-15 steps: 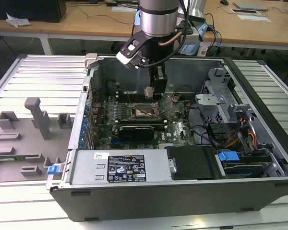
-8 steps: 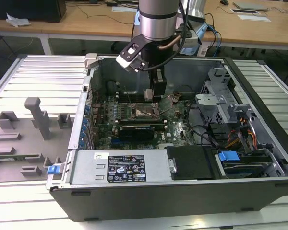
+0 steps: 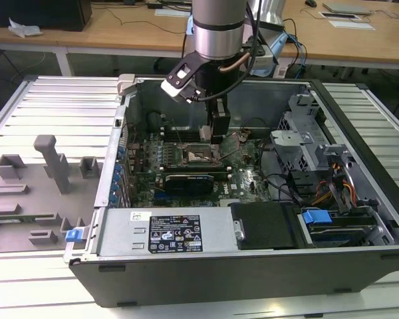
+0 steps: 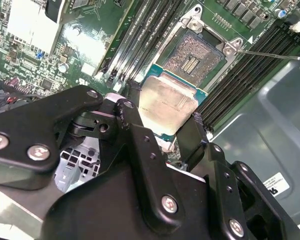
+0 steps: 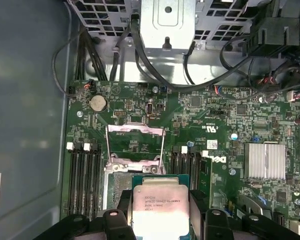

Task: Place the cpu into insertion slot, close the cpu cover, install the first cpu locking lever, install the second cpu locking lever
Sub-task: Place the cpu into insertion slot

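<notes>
Clamped on the cpu [image 4: 167,100], the gripper [image 4: 166,119] had its black fingers [image 4: 135,125] pressed against two opposite edges of the chip, whose pale metal top faced up in both wrist views. The chip hung just above the board, close beside the insertion slot [image 4: 196,56] but not in it. In the second wrist view the slot's tan-gold contact field lay bare, with nothing seated on it.

The cpu cover [image 5: 135,129] stood swung open behind the slot in the first wrist view, the green board showing through its window. A thin metal rod [image 4: 270,54], which I took for one locking lever, stuck out free beside the socket; I could not make out the other lever.

Long black memory slots [image 4: 150,30] flanked the socket on the motherboard [image 5: 215,115], all inside the open computer case [image 3: 253,279], where the exterior view showed the arm reaching down.

As I judged it, the first step was under way and unfinished. The chip was gripped and brought near, yet seating it, closing the cover and fastening both levers all remained undone.
</notes>
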Motion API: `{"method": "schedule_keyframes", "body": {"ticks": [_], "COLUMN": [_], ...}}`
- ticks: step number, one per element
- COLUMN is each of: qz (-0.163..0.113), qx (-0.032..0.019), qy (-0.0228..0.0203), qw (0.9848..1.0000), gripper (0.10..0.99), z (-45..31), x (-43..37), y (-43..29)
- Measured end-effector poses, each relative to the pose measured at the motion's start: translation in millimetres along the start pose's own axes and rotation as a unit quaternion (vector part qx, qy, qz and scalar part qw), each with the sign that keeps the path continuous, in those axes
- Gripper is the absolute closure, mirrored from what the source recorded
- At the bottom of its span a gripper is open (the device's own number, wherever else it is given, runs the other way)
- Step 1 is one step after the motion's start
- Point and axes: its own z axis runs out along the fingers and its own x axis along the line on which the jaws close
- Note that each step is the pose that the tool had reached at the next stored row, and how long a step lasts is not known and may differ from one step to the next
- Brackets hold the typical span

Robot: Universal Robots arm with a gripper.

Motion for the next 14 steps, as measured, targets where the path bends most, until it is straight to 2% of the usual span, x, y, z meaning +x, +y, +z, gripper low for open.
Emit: {"method": "schedule_keyframes", "body": {"ticks": [2,4,10,12,14], "qz": [-0.001,-0.003,-0.007,-0.008,-0.008], "qx": [0.0000,0.0000,0.0000,0.0001,0.0001], "qy": [-0.0001,0.0000,0.0000,-0.0013,-0.0028], "qw": [1.0000,1.0000,1.0000,1.0000,1.0000], "gripper": [0.545,0.545,0.545,0.545,0.545], "z": [3.6,10.7,20.9,27.0,29.9], "x": [0.6,3.1,10.6,12.7,13.6], "y": [-0.3,-1.0,-2.2,-4.4,-6.2]}}
